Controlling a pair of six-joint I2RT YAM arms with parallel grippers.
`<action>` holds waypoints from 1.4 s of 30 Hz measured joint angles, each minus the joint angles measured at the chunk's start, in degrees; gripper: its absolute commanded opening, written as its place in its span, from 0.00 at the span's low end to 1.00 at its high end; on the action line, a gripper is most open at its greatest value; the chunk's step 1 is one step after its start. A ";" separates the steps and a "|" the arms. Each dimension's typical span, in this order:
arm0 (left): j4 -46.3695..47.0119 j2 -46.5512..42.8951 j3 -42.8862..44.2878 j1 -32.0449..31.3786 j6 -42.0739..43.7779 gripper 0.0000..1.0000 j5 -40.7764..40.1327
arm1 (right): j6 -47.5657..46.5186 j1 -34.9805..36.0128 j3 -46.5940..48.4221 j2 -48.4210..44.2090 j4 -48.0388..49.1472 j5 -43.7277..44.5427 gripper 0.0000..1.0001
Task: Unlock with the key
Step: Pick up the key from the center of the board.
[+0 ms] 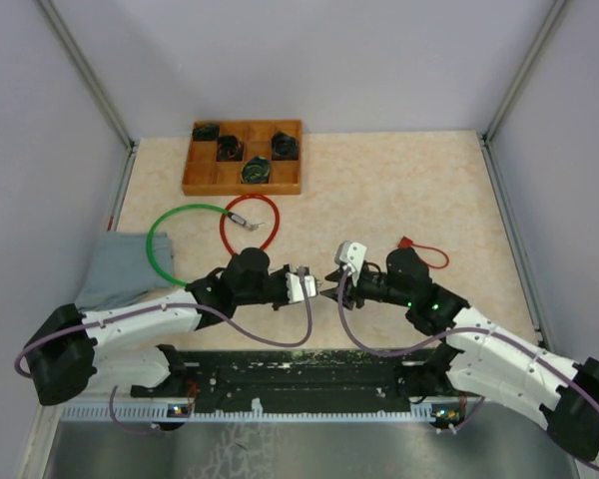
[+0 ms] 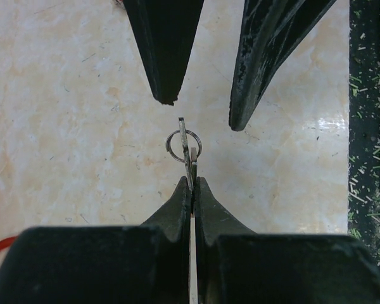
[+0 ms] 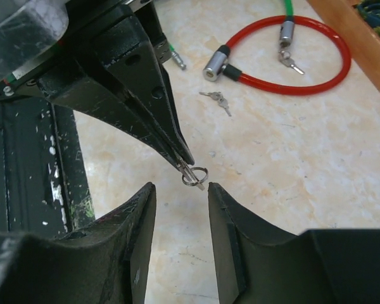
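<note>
Clamped shut with the left gripper (image 2: 191,182) on a small key (image 2: 192,161), tips pinching its flat, the rest of it and the split ring (image 2: 168,146) left sticking out past the pinch. Held up off the table, well to the near side of the red cable lock (image 3: 304,90), probably to leave the free end reachable from the front.

Faced head-on by the right gripper (image 3: 180,188), jaws parted and empty, one tip to either side of the ring, touching nothing as far as can be told. Reads as a hand-over or regrip: likely taking the ring end for a hold that frees the blade for a keyhole.

Further out, just on the near side of the red cable lock and apart from it: a spare pair of keys (image 3: 216,99) lying flat. On the lock itself, a silver plug end and, lying across the loop, the green cable lock's barrel with something key-like hanging at it; cannot tell whether latched. Just left of the red cable lock, a green cable lock (image 1: 160,244). Beyond it, a wooden tray (image 1: 195,185) with more coiled locks in some compartments. Far left of it, a grey cloth (image 1: 115,269).

No unlocking proper yet, judging by the key in the air well away from any barrel.
</note>
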 measured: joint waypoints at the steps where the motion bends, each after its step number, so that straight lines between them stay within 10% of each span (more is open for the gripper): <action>1: -0.42 0.00 0.02 -0.13 0.33 0.00 0.22 | -0.74 0.00 0.00 0.59 0.04 -1.07 0.36; 22: -5.35 -1.01 0.26 -1.40 2.19 0.00 2.64 | -9.35 -0.26 0.24 7.19 0.46 -8.09 0.08; 42: -7.21 -1.05 0.26 -1.40 2.19 0.00 3.30 | -11.65 -0.66 0.94 9.75 0.46 -12.48 0.13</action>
